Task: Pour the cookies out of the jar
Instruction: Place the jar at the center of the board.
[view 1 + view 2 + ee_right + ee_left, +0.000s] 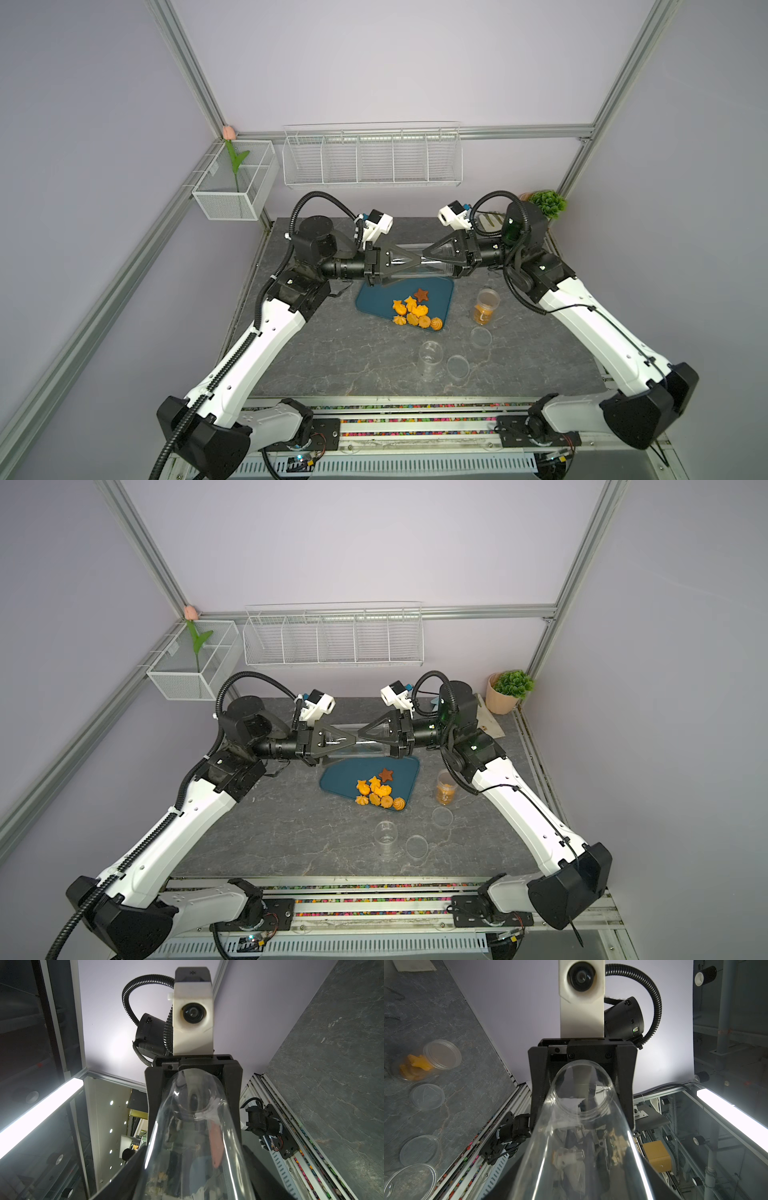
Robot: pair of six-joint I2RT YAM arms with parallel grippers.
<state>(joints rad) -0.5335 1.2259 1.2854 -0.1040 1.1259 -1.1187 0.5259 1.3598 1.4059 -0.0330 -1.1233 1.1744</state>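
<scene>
Clear jar (417, 271) level over teal tray (374, 300) upper edge: left gripper (409, 270) grasps it; right gripper (436, 264) astride, clench unclear. Tray's lower-right rim crowded with cookies (415, 311); open tabletop (353, 365) lower left.

Pale lavender walls (415, 62) and aluminium posts (195, 79) enclose a grey stone-patterned tabletop (353, 365). A white wire rack (374, 162) hangs on the back wall, a mesh box (224, 203) with an artificial tulip (229, 133) in the left corner, a potted plant (514, 683) in the right. A tube lamp (733, 1112) glows outside.

Both top views: high at front, angled down, sharing whole table (332, 353). Wrist views: close, facing each other along jar (581, 1126).
</scene>
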